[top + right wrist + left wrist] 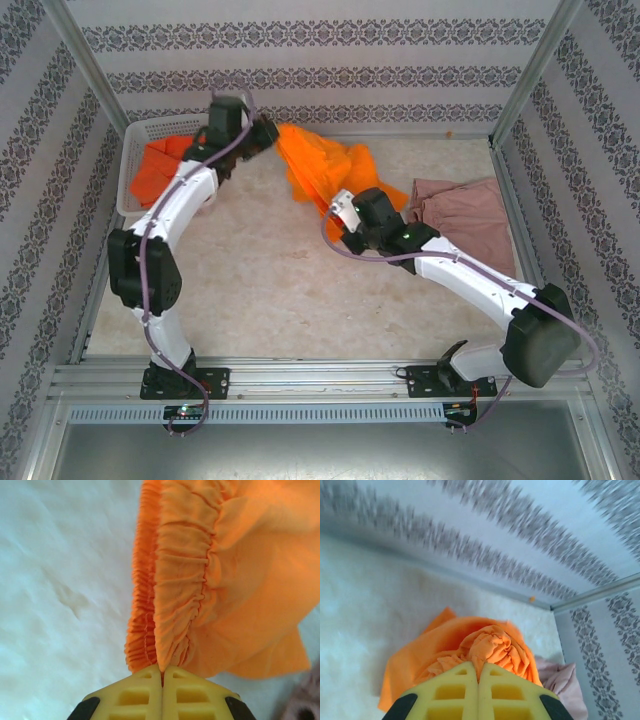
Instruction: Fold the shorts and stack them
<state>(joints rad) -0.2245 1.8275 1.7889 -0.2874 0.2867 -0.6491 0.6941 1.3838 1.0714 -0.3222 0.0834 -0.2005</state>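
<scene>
Right wrist view: right fingers (136,692) pinched tight on the gathered elastic waistband (175,580) of the orange shorts (255,600), left fingers (454,690) clamped on a bunched wad, this light, floppy cloth slung between them over the far tabletop (260,290), and the waistband looks the surest hold.

I see the cream mottled tabletop (270,290) boxed on three sides by white walls banded with grey floral stripes (320,60). Slim aluminium posts (533,75) rise at its back corners; a silver slotted rail (320,380) runs along its near edge. Light falls evenly.
</scene>
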